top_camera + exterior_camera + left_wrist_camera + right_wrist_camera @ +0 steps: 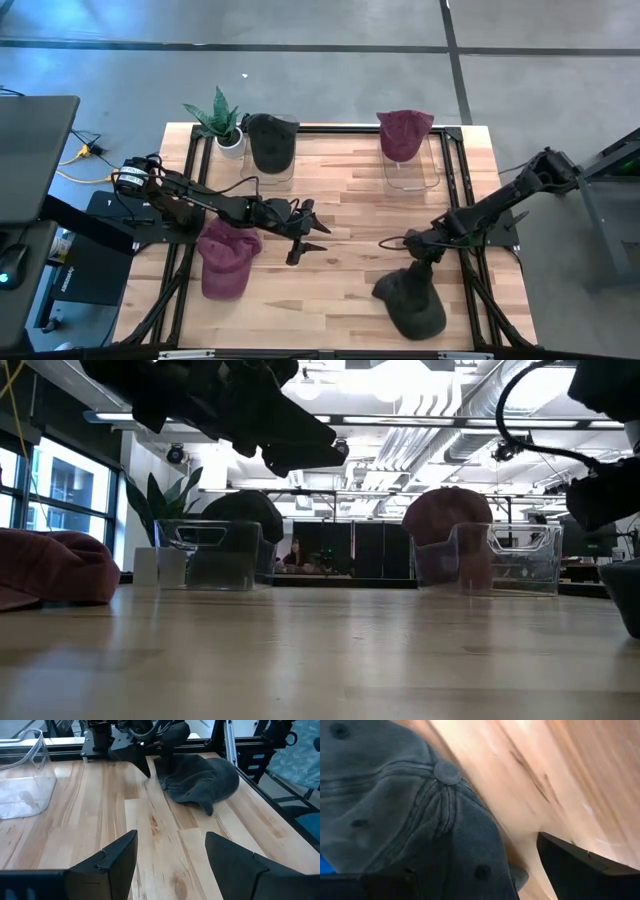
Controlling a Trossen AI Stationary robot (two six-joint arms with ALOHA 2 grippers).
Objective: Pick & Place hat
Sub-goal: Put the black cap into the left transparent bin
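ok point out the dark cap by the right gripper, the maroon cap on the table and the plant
dark cap (415, 300), high view, on its crown
maroon cap (226, 262), high view, on its crown
plant (217, 113), high view, on its leaves

Left tool (308, 240) open mid-table; right tool (418, 262) low, fingers spread.

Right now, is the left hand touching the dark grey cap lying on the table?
Apart. The high view shows the left hand over bare wood mid-table, a clear stretch from the dark grey cap.
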